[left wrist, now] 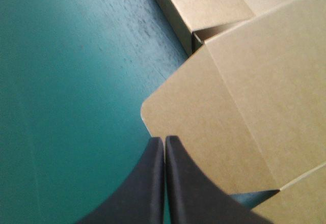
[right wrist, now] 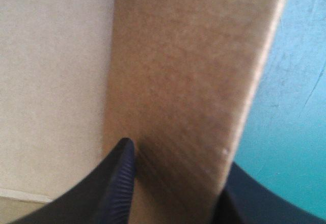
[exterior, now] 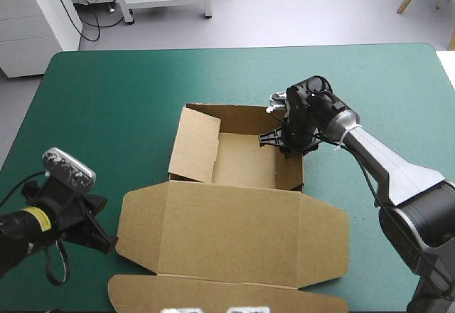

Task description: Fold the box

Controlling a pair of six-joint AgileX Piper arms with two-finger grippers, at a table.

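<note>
Now the box (exterior: pixel 242 213) sits central on the table (exterior: pixel 106 92), tray half-formed, lid flat nearside. Its right wall is between the right gripper's closing fingers; the left gripper (left wrist: pixel 164 138), closed and empty, sits beside the lid's corner. Board looks light and stiff, best held by wall edges.

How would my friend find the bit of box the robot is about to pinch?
Find the brown box in the middle of the teal-green table; its far half is an open tray. The bit about to be pinched is the tray's right wall, the only wall with the right gripper straddling it.
</note>
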